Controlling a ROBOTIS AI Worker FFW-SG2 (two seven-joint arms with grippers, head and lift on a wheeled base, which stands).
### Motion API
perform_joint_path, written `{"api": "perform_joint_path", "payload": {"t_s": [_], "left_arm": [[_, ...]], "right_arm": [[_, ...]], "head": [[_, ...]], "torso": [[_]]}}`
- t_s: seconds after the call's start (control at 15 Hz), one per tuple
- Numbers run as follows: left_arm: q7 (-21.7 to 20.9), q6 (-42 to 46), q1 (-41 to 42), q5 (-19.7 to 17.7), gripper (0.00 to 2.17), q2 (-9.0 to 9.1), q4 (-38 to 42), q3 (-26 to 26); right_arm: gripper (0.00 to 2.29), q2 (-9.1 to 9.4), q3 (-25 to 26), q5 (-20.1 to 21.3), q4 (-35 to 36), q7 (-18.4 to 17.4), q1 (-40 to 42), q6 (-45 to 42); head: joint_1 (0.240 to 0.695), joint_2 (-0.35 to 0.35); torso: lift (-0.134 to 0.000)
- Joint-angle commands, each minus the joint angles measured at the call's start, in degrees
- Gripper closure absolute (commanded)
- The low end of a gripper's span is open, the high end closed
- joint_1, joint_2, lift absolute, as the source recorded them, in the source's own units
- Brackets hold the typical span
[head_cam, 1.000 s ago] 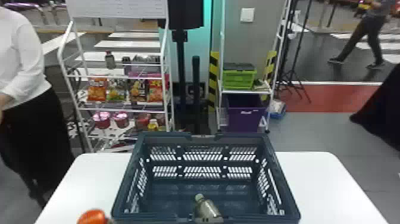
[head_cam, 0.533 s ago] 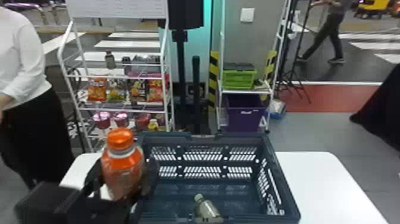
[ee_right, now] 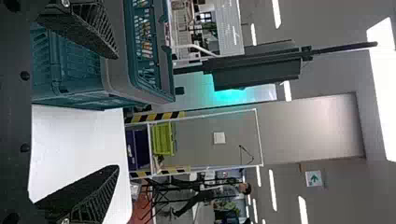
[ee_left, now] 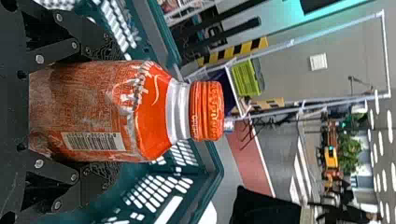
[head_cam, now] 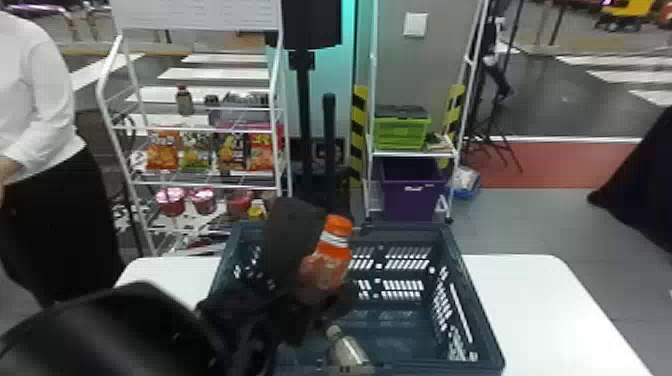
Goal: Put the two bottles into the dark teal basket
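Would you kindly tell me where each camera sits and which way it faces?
Head view: on the head, facing forward and down at the dark teal plastic basket; the black left arm shows.
Left wrist view: mounted there, looking forward past the left pincer, closed on the orange-capped plastic bottle.
Right wrist view: mounted there, looking forward past the open right pincer across the white table.
Both wrist views share the bright green plastic crate.

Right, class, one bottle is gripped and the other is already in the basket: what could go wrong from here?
The orange-capped bottle could knock the clear bottle lying in the basket if lowered onto it. Held roughly upright, it might topple when the left gripper lets go. The gripper could also bump the basket's walls, which rise on either side.
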State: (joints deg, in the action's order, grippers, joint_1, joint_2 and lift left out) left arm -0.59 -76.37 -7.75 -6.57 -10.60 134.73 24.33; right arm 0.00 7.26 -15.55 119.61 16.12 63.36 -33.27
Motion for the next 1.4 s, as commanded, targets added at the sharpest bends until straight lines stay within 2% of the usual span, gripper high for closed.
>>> {"api": "perform_joint_path", "payload": {"t_s": [0.0,0.13,0.27,0.4,0.53,0.67,0.8,0.87,0.93,1.07,1.13,1.33], "left_arm": [[-4.2,-1.5,-8.0,0.0,2.15,2.07,-9.4,2.3],[-11.5,-6.6,-12.8,0.3,2.15,5.41,-18.2,2.2],[-17.9,-7.1,-17.4,1.2,2.15,6.56,-28.7,2.6],[-22.7,-6.7,-20.6,4.1,2.15,8.05,-37.5,3.4],[-25.8,-4.8,-23.9,5.4,2.15,8.93,-46.2,4.4],[-30.7,-2.0,-26.0,9.6,2.15,10.75,-53.6,4.6],[-31.0,0.8,-26.8,10.9,2.14,10.75,-57.6,4.7],[-31.0,0.8,-27.0,11.1,2.06,10.75,-58.7,4.7],[-31.2,0.8,-26.7,11.6,1.75,10.75,-58.7,4.6],[-30.2,0.8,-24.6,11.5,0.12,10.75,-55.6,3.6],[-29.6,0.8,-24.2,11.6,0.01,10.75,-54.4,3.6],[-27.8,0.8,-22.4,10.7,0.00,10.75,-47.6,2.4]], "right_arm": [[0.04,0.05,0.4,-0.1,-0.1,0.0,0.0,1.1],[0.04,0.05,0.6,-0.1,-0.2,0.0,0.0,1.8],[0.04,0.05,0.7,-0.1,-0.3,0.0,-0.3,3.0],[0.04,0.05,0.6,-0.1,-0.7,-0.1,-0.6,3.4],[0.04,0.05,0.6,0.2,-1.0,-0.1,-1.2,4.6],[0.04,0.05,0.5,0.4,-1.2,-0.1,-1.9,5.6],[0.04,0.05,0.2,0.6,-1.2,-0.1,-2.2,6.7],[0.04,0.05,0.1,0.6,-1.3,-0.1,-2.3,6.7],[0.04,0.05,0.1,0.6,-1.3,-0.1,-2.3,6.7],[0.04,0.05,0.1,0.5,-1.3,-0.1,-2.3,6.7],[0.04,0.05,0.1,0.5,-1.3,-0.1,-2.3,6.9],[0.04,0.05,0.1,0.6,-1.0,-0.1,-1.9,6.9]], "head": [[0.499,0.000],[0.499,0.000],[0.499,0.000],[0.499,0.000],[0.499,0.000],[0.499,0.000],[0.499,0.000],[0.499,0.000],[0.499,0.000],[0.499,0.000],[0.499,0.000],[0.499,0.000]], "torso": [[0.000],[0.000],[0.000],[0.000],[0.000],[0.000],[0.000],[0.000],[0.000],[0.000],[0.000],[0.000]]}}
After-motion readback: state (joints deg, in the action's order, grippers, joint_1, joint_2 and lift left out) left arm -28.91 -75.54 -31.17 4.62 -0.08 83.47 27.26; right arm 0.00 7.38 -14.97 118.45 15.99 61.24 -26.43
